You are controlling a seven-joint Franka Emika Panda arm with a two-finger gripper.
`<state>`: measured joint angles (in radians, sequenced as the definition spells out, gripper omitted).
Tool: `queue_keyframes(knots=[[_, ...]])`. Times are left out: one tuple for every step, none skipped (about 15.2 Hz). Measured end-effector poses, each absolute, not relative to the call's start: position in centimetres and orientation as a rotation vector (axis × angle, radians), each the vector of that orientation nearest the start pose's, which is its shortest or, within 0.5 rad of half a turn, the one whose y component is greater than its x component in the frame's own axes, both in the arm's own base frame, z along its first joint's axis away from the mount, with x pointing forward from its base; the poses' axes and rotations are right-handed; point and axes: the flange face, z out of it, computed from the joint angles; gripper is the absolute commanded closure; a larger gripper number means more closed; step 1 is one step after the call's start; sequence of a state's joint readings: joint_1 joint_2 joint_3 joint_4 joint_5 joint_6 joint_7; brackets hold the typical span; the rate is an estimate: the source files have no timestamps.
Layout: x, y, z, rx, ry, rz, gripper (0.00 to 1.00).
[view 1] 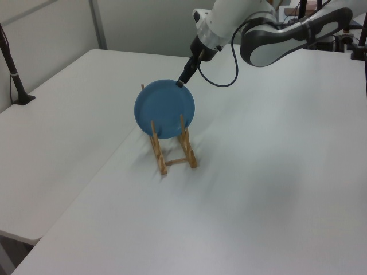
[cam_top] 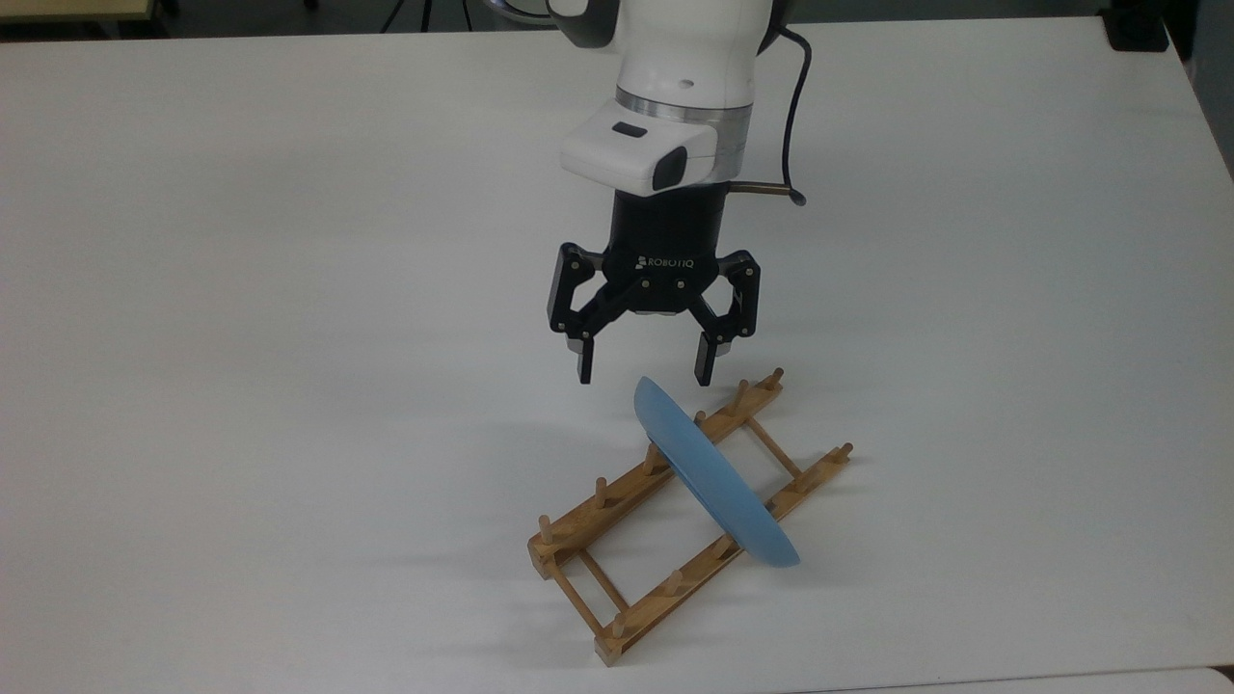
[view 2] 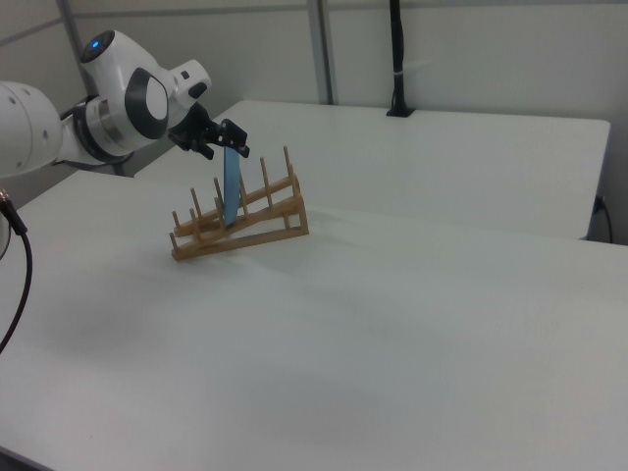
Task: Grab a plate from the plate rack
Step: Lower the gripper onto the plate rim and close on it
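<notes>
Top view, left to right: bare white table (cam_top: 241, 337); then the gripper (cam_top: 644, 371), fingers spread and holding nothing, poised just above the upper rim of the plate (cam_top: 713, 477). The plate stands on edge, crosswise in the rack (cam_top: 617, 501), nearer the table's near edge than its far edge. Likely risks: a finger meeting the rim rather than straddling it would tip the plate or shift the light rack; a skewed lift could catch a peg. Open tabletop surrounds the rack, narrowest toward the near edge.
</notes>
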<state>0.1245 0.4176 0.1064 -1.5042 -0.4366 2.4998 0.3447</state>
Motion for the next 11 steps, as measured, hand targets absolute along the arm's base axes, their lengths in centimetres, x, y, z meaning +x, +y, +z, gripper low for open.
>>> queue_keyframes(knots=[[70.9,15.7,49.1,-3.108,-0.221,-1.03,0.17],[71.1,15.7,48.7,-3.11,-0.225,-1.027,0.24],[71.3,15.8,48.4,-3.112,-0.225,-1.022,0.31],[71.4,15.8,48.1,-3.113,-0.224,-1.019,0.41],[71.6,15.8,48.0,-3.11,-0.214,-1.019,0.51],[71.7,15.8,48.0,-3.101,-0.191,-1.027,0.62],[71.7,15.9,48.1,-3.088,-0.169,-1.04,0.69],[71.8,16.0,48.2,-3.077,-0.153,-1.052,0.73],[71.8,16.0,48.3,-3.073,-0.141,-1.055,0.79],[71.8,16.1,48.3,-3.07,-0.132,-1.055,0.85],[71.7,16.2,48.3,-3.066,-0.117,-1.055,0.9]])
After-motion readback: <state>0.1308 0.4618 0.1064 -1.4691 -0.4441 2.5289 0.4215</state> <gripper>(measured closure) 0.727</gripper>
